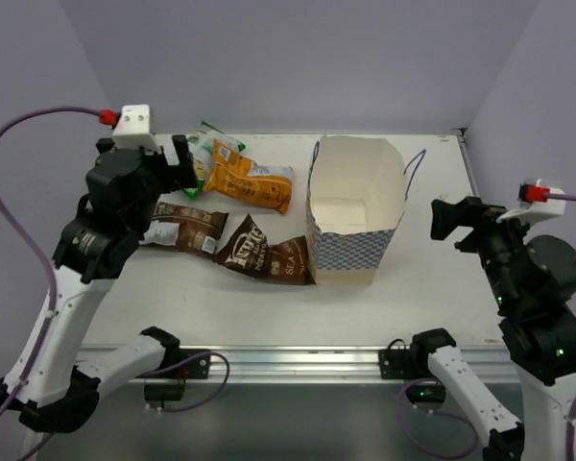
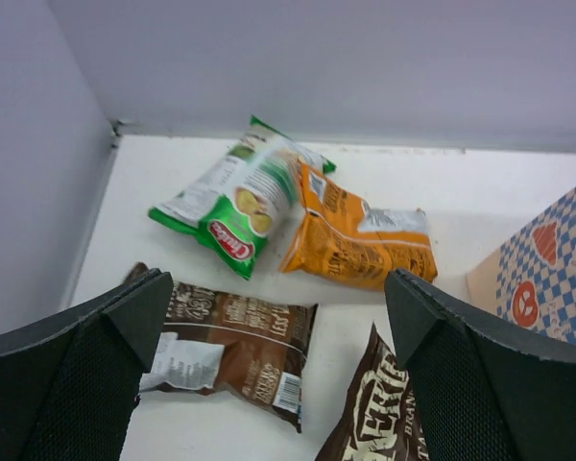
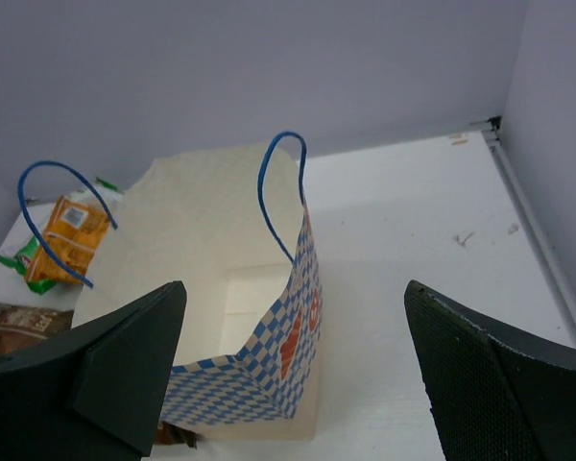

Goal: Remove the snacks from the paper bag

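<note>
The checked paper bag stands upright and open at mid table, its cream inside showing nothing in it. Left of it lie the snacks: a green and white packet, an orange packet and two dark brown packets. They also show in the left wrist view: green, orange, brown and brown. My left gripper hangs open and empty above the packets. My right gripper is open and empty, right of the bag.
The bag's blue string handles stand up above its rim. Grey walls close the table at the back and sides. A raised edge runs along the table's right side.
</note>
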Available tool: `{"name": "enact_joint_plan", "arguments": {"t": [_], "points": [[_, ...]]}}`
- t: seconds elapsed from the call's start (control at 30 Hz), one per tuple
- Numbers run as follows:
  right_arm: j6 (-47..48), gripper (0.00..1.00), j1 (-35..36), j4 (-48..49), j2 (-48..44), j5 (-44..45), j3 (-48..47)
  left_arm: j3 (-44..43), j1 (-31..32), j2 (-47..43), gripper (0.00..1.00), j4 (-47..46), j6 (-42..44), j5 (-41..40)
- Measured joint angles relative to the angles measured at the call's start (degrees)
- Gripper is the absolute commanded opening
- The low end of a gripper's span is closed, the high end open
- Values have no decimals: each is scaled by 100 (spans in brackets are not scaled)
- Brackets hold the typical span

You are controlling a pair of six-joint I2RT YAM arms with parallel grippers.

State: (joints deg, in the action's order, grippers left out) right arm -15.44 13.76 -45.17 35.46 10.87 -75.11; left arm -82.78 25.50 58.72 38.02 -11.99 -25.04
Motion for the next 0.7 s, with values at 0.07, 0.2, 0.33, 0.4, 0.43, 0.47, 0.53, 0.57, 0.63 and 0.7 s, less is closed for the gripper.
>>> {"name": "enact_joint_plan", "arguments": {"t": [0.07,0.2,0.33,0.4,0.43,0.47,0.53,0.57,0.63,0.7], "points": [[98,99,0,59,-131,179,-186,-271,0,-291,100,74,170,-216],[295,99,0,221,-354,514,-439,-697,0,-758,100,267,452,-649],[468,99,7,372,-498,699,-481,-896,0,-1163,100,417,634,-977],[546,99,11,415,-540,767,-481,-905,0,-1386,100,463,717,-1126],[579,99,11,428,-560,776,-481,-905,0,-1497,100,492,734,-1196],[603,99,11,442,-577,778,-481,-905,0,-1611,100,507,761,-1272],[671,99,11,481,-636,778,-479,-905,0,-1845,100,518,835,-1390],[695,99,11,498,-664,787,-479,-905,0,-1928,100,518,859,-1434],[758,99,13,586,-734,802,-479,-914,0,-2098,100,516,890,-1523],[820,99,11,664,-793,824,-481,-914,0,-2221,100,505,960,-1620]]}}
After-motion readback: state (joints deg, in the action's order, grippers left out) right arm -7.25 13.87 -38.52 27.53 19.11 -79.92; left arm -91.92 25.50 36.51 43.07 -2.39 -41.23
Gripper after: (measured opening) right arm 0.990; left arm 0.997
